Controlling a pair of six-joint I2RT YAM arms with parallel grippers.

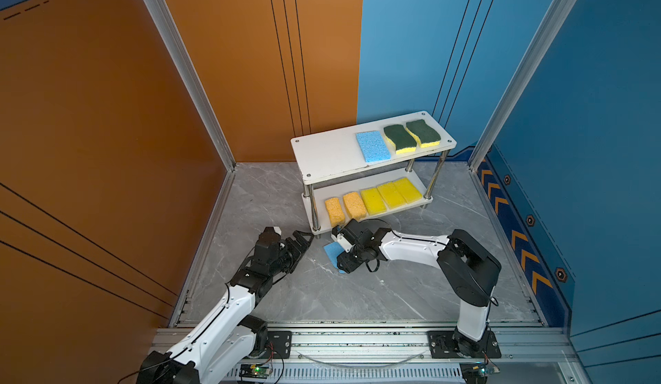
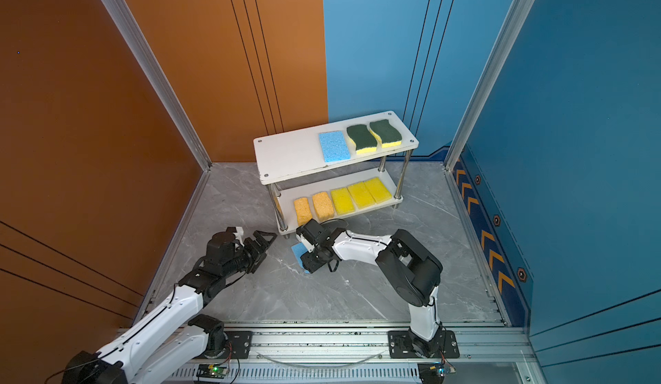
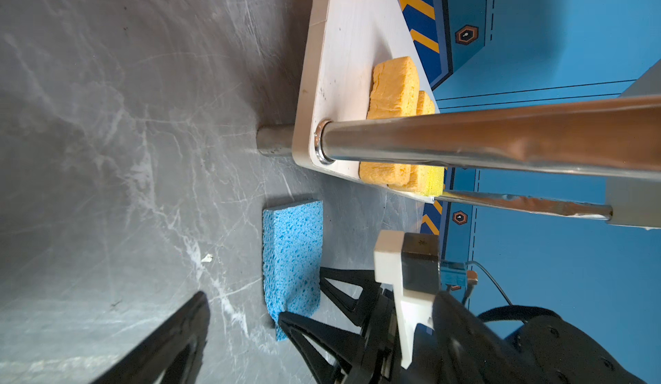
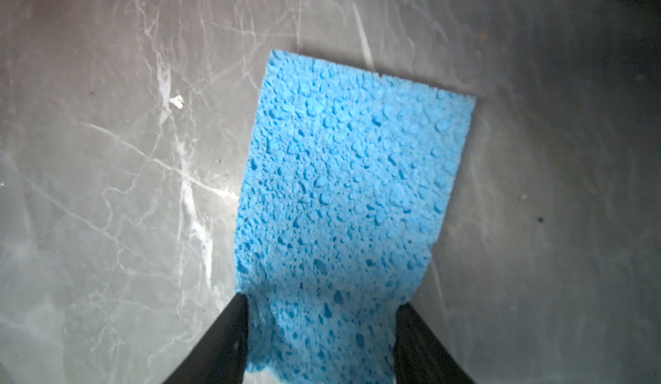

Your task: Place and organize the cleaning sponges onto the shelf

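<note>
Grey marble floor (image 1: 314, 292) bears blue sponge (image 1: 330, 251) in right pincer (image 4: 321, 314), near shelf post (image 1: 314, 208).

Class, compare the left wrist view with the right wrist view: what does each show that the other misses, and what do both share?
Only the left wrist view: the shelf holding two orange sponges, and a chrome post. Only the right wrist view: the blue sponge dented inward at its edges by the right hand. Both: that sponge on the gray floor, with the right hand at it.
</note>
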